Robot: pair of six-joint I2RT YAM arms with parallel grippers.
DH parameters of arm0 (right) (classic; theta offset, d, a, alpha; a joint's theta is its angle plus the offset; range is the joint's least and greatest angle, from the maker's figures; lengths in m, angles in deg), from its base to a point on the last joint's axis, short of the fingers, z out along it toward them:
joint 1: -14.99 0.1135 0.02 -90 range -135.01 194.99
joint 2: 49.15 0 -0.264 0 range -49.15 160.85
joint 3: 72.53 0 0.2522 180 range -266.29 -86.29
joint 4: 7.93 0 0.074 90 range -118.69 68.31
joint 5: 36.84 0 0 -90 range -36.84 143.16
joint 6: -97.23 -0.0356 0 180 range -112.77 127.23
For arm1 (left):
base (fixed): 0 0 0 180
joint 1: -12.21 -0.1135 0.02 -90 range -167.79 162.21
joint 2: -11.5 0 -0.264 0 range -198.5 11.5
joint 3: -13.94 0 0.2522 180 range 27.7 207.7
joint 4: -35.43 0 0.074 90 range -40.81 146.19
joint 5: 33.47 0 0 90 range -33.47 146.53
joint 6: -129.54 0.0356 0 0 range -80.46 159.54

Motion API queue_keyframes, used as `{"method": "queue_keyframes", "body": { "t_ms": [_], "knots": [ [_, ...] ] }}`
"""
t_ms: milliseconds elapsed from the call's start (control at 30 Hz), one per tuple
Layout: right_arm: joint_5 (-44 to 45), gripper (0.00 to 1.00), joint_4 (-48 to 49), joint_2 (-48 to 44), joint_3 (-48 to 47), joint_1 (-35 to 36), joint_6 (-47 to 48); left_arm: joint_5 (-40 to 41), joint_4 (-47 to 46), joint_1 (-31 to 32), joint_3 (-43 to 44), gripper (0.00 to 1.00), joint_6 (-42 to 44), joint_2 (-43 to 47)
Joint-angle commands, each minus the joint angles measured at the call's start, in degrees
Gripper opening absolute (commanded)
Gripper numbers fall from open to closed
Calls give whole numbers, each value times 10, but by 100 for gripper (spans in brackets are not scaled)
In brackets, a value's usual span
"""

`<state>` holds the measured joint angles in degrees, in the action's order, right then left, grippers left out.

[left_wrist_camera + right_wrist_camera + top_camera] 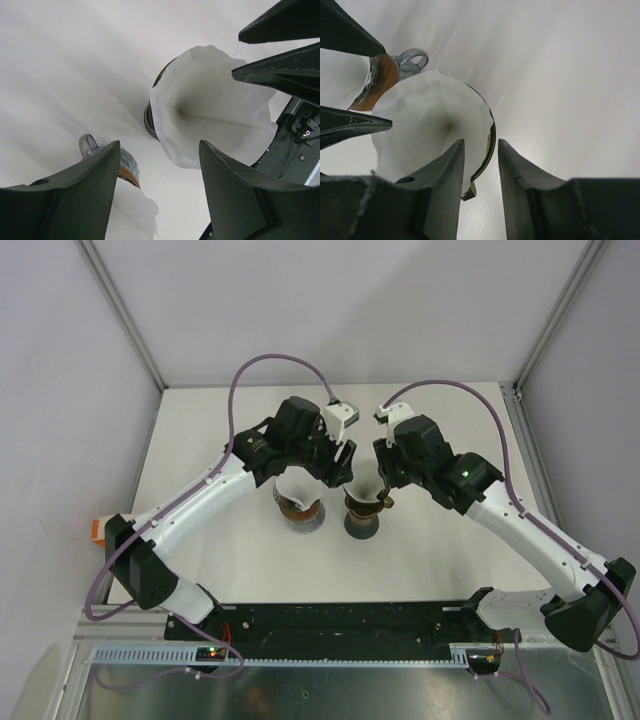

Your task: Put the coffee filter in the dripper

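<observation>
Table holds dripper, seemingly glass jar.

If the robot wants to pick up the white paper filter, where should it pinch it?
Probably the loose top edge of the filter, coming down from above. The paper flares open like a cone and its edge stands above the dark dripper rim, so one finger could go inside and one outside. Its lower part sits inside the dripper.
</observation>
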<state>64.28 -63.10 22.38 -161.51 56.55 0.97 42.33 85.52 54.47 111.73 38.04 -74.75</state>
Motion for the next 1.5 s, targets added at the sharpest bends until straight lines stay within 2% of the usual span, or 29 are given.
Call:
{"method": "queue_keyframes", "body": {
  "t_ms": [0,200,300,333,367,400,467,600,700,867,1033,1267,1467],
  "knots": [
    [0,40,24,-28,-1,-5,10,-5,-7,2,31,71,13,16],
    [-18,48,56,-70,-1,-18,18,27,-7,1,61,84,29,29],
    [-27,57,81,-94,-1,-36,18,65,-8,-1,76,91,55,38],
    [-25,63,88,-99,-1,-43,18,92,-9,-4,80,95,61,40],
    [-23,81,94,-104,-1,-56,17,116,-10,-8,85,97,67,41],
    [-20,90,99,-108,-1,-68,15,128,-12,-22,88,98,71,43],
    [-25,97,106,-114,-1,-103,9,137,-17,-60,96,99,69,51],
    [-30,99,109,-116,0,-190,-6,140,-40,-171,104,99,58,62],
    [-28,99,119,-113,19,-271,-15,151,-64,-254,78,100,47,73],
    [-78,99,214,-132,120,-400,-46,108,-154,-399,-59,99,24,119],
    [-129,99,353,-145,259,-479,-68,88,-321,-504,-252,100,27,173],
    [-95,99,537,-140,431,-490,-29,82,-554,-531,-490,100,46,205],
    [-75,99,766,-153,603,-489,-12,38,-689,-532,-598,100,6,190]
  ]
}}
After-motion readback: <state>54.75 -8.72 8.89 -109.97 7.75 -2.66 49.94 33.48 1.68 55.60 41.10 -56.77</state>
